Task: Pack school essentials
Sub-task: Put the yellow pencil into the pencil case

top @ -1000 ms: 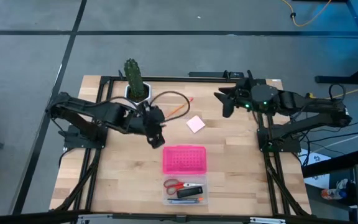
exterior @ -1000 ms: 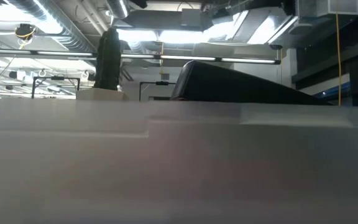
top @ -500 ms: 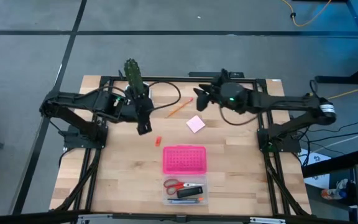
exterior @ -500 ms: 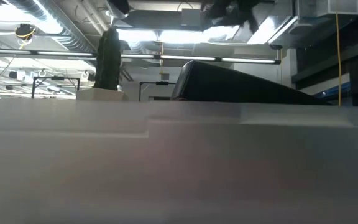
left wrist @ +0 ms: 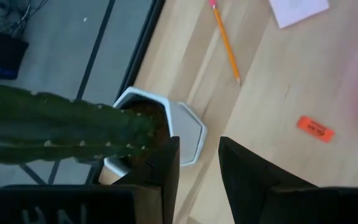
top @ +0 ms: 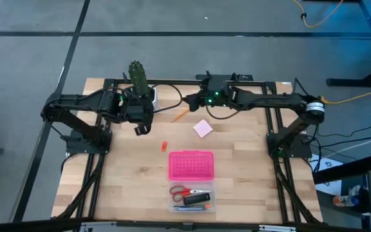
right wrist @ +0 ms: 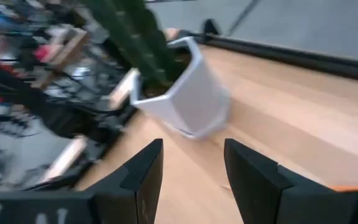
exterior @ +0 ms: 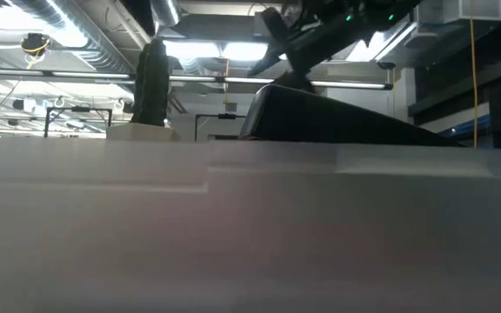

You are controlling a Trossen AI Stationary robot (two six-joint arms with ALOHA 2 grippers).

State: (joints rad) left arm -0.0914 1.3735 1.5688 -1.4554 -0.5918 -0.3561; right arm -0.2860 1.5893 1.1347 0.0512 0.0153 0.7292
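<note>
Right now the right pincer (top: 203,98) hangs empty, fingers parted, well above and beside the orange pencil (top: 183,113). Light, stiff and thin, it probably rolls, so pinching mid-shaft across it looks best. Farther out, the left pincer (top: 140,129), also parted and empty, hovers near the cactus (top: 137,76).

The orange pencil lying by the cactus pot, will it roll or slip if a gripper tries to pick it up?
The orange pencil is thin and lies flat on smooth wood, so it may roll or skid when nudged. It looks stiff and light, probably easy to lift once pinched.
</note>
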